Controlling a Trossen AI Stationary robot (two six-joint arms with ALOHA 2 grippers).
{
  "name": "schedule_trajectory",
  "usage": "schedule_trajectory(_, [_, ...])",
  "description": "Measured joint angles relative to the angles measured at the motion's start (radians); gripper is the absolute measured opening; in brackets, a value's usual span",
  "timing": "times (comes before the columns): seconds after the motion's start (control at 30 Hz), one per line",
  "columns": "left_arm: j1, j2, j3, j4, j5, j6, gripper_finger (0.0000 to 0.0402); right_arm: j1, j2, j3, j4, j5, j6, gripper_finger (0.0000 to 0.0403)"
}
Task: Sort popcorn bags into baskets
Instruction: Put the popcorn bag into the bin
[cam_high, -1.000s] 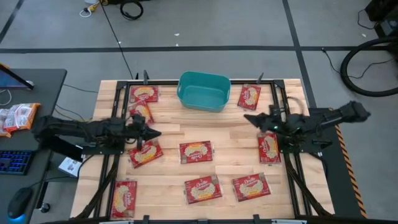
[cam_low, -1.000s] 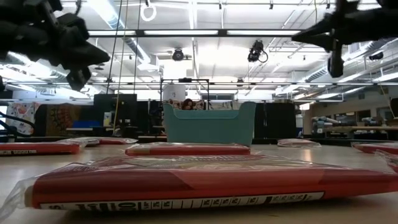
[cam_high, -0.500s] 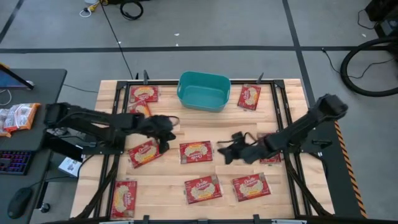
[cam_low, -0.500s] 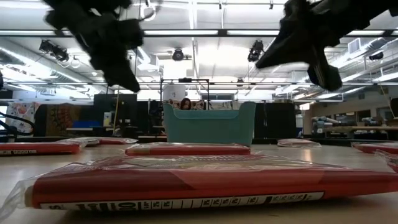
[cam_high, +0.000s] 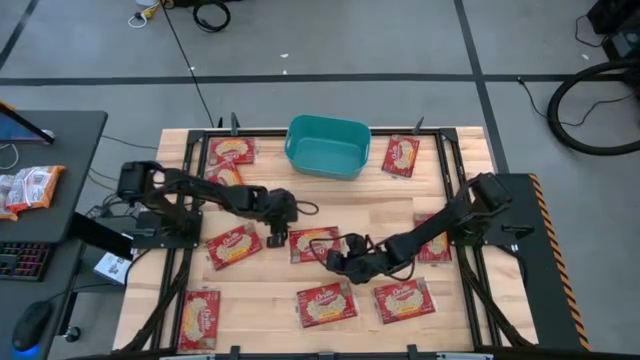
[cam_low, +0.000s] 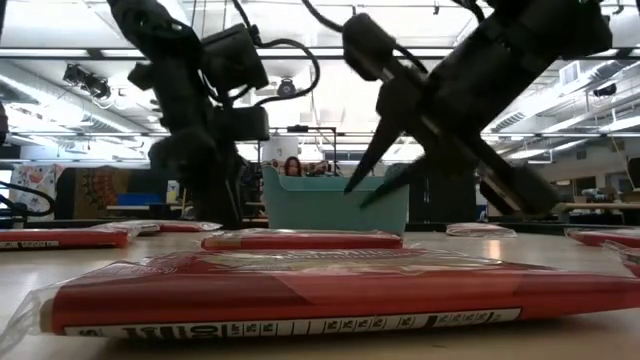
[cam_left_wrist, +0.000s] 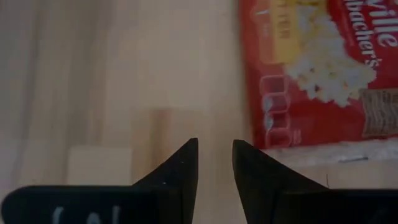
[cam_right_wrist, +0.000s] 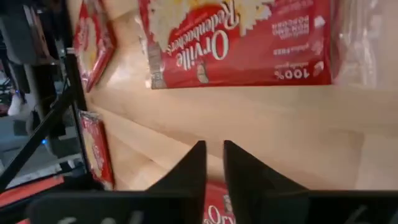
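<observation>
High view gives the whole pale wooden slatted table, grey floor around it – teal plastic rectangular tub at the far edge, empty, flat red popcorn bags with cream centres spread around it. Low view adds a workshop with ceiling strip lights behind. Both grippers sit by the middle red bag: left gripper just beside its edge, right gripper at its corner. Wrist views show each pair of fingers slightly apart, holding nothing.
</observation>
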Motion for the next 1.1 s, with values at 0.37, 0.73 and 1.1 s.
schedule_trajectory(0.37, [-0.130, 0.079, 0.004, 0.068, 0.026, 0.005, 0.0105, -0.031, 0.061, 0.005, -0.016, 0.012, 0.090, 0.0244])
schedule_trajectory(0.73, [-0.215, 0.070, 0.002, 0.077, 0.148, -0.134, 0.0105, -0.089, 0.059, 0.003, -0.048, 0.074, 0.002, 0.0261])
schedule_trajectory(1.1, [-0.231, 0.072, 0.000, 0.314, 0.137, -0.178, 0.0105, -0.111, 0.066, -0.004, -0.024, 0.200, -0.265, 0.0180])
